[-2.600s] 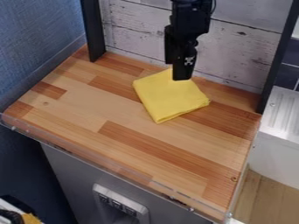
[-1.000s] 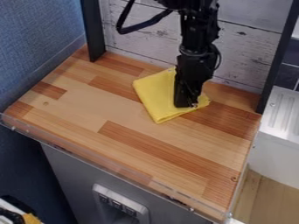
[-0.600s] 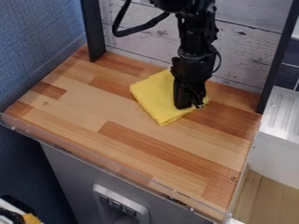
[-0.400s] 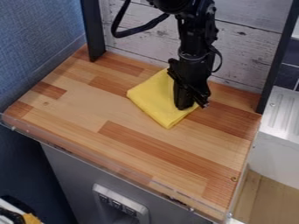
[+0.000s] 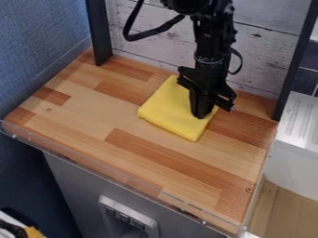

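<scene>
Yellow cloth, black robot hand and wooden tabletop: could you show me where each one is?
Yellow cloth (image 5: 170, 110), camera view: on the middle of its uncovered upper face.
Black robot hand (image 5: 201, 113), camera view: at its lower end, against the cloth.
Wooden tabletop (image 5: 87, 114), camera view: on a bare part of its surface.

Is a plain yellow cloth (image 5: 166, 110), folded into a flat, roughly square pad with softly rounded edges. Lies aslant toward the back of the wooden table (image 5: 93, 114), one corner pointing frontward, partly hidden beneath the end effector (image 5: 201, 115).
</scene>
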Controlling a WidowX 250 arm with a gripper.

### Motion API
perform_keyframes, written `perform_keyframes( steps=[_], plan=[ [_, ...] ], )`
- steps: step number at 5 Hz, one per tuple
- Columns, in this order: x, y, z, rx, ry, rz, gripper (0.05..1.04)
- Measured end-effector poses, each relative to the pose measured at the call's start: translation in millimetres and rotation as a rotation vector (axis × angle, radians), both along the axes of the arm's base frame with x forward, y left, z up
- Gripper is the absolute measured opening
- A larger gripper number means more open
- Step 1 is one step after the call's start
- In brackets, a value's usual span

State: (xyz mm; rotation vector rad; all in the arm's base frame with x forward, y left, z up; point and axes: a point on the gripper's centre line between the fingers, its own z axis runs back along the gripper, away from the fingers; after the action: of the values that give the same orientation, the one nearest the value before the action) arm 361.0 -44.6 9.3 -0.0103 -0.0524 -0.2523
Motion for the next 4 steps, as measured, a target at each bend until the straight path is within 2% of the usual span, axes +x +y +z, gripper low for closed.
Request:
perform_keyframes(
  steps=[2,4],
  plan=[
    [-7.9,-22.5,-0.9,-0.024,0.051,0.156,0.067],
    [-16.1,-37.3,-2.2,-0.017,0.075,0.24,0.067]
  ],
)
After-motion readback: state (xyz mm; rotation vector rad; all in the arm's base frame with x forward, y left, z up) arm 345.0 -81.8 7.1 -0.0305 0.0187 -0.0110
